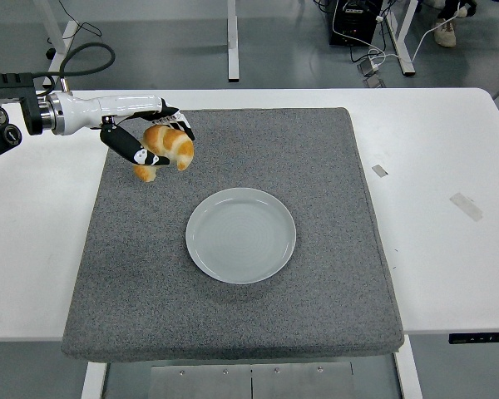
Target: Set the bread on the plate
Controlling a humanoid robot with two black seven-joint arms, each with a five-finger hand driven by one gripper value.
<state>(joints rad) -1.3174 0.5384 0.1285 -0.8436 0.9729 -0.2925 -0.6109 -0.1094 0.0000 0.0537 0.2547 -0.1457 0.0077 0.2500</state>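
1. Golden-brown bread (168,146), a croissant by its shape, sits in my left robot hand (143,143), whose dark fingers (126,146) are wrapped around it. From the head view, the only one I have, it appears lifted clear of the grey mat (316,166).
2. I judge this the carry step: grasp made, bread in the air, plate (241,234) empty. The bread is at about 10 o'clock from the plate, apart from it.
3. Next I would need to swing the hand toward 4 o'clock until the bread is over the plate's middle, lower it, then loosen the fingers. Letting go early risks the bread rolling off the rim.
4. My right arm is out of view.
5. The white surface (449,249) carries the mat, with two small tape scraps (380,169) toward 3 o'clock.
6. Beyond it, grey floor, table legs (232,41), and cables (374,50) at 1 o'clock.
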